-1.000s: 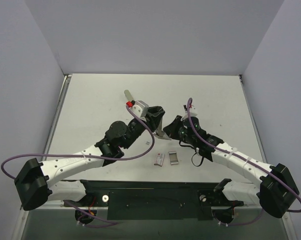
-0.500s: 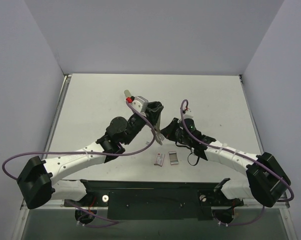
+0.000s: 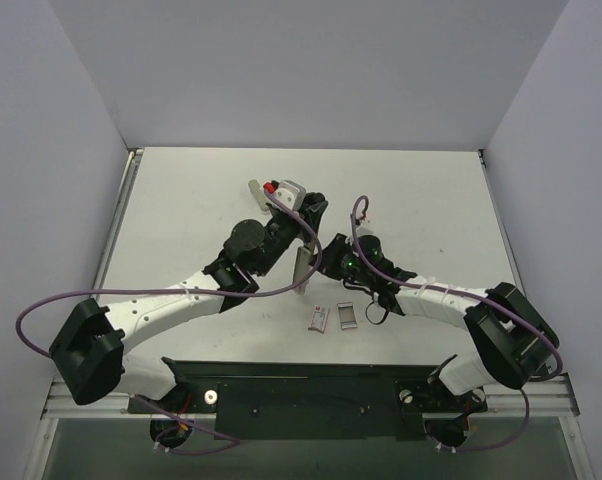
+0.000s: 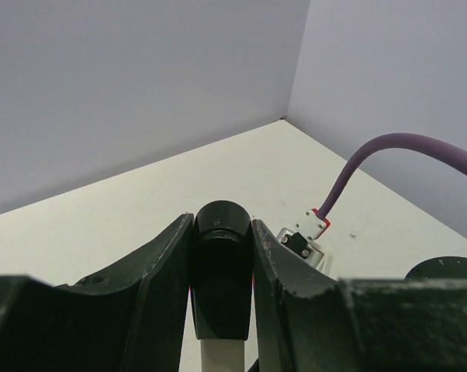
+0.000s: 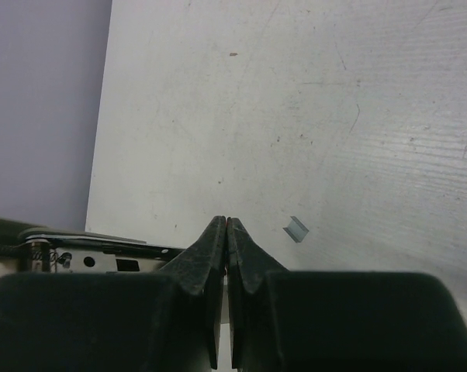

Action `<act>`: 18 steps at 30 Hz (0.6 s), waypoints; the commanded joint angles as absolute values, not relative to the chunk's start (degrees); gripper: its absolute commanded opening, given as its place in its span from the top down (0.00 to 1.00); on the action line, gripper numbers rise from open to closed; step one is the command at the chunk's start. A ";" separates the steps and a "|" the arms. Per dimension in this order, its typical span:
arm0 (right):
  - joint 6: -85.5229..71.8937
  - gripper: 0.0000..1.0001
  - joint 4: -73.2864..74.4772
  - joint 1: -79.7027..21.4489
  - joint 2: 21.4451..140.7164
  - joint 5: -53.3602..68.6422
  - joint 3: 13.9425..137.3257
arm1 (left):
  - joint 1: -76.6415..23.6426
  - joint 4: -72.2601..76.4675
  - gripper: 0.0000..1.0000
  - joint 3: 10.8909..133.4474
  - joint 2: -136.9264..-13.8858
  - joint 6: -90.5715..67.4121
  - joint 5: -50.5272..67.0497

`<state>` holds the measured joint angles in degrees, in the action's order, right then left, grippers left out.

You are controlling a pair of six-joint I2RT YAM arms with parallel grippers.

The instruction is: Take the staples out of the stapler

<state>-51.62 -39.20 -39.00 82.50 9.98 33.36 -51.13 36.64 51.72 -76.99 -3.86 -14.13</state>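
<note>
Beneath my fingers, a pale little piece with a red spot (image 3: pixel 318 318) and a darker grey piece (image 3: pixel 347 316) lie side by side on the white table (image 3: pixel 181 200), with lilac-grey walls (image 3: pixel 311 70) around it.

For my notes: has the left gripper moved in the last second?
Yes. The left gripper, holding the stapler, has shifted slightly toward the far edge of the table.

I read no text, label or number in any view; small flat pieces (image 3: pixel 318 318) on the desk (image 3: pixel 181 200) too blurred.
</note>
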 commanded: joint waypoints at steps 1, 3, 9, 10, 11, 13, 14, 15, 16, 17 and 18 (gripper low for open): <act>-52.12 1.00 -47.28 -39.20 83.14 14.06 36.47 | -50.36 44.56 1.00 57.04 -78.57 -4.83 -11.95; -51.68 1.00 -47.72 -39.20 83.32 14.67 36.91 | -50.10 44.74 1.00 57.39 -79.45 -5.10 -11.69; -52.12 1.00 -49.75 -39.11 84.46 16.43 37.53 | -49.40 45.35 1.00 58.44 -82.26 -5.98 -10.72; -52.12 1.00 -49.66 -39.11 84.46 16.52 37.70 | -49.31 45.18 1.00 58.88 -82.53 -5.98 -10.72; -52.03 1.00 -49.57 -39.11 84.46 16.44 37.79 | -49.31 45.00 1.00 59.06 -82.62 -5.98 -10.55; -51.59 1.00 -49.13 -39.02 84.03 16.35 37.79 | -49.31 44.65 1.00 59.33 -82.62 -5.98 -10.46; -51.42 1.00 -48.78 -38.94 83.76 16.17 37.79 | -49.31 44.47 1.00 59.50 -82.36 -5.98 -10.28; -51.33 1.00 -48.52 -38.94 83.59 16.17 37.88 | -49.31 44.30 1.00 59.50 -82.18 -6.15 -10.11; -51.07 1.00 -48.17 -38.94 83.24 16.08 37.88 | -49.31 44.21 1.00 59.41 -81.74 -6.24 -9.93; -50.89 1.00 -47.90 -38.85 83.15 16.00 37.88 | -49.31 44.03 1.00 59.24 -81.30 -6.59 -9.76; -50.80 1.00 -47.64 -38.85 82.71 15.91 37.88 | -49.31 43.86 1.00 59.06 -80.69 -6.77 -9.67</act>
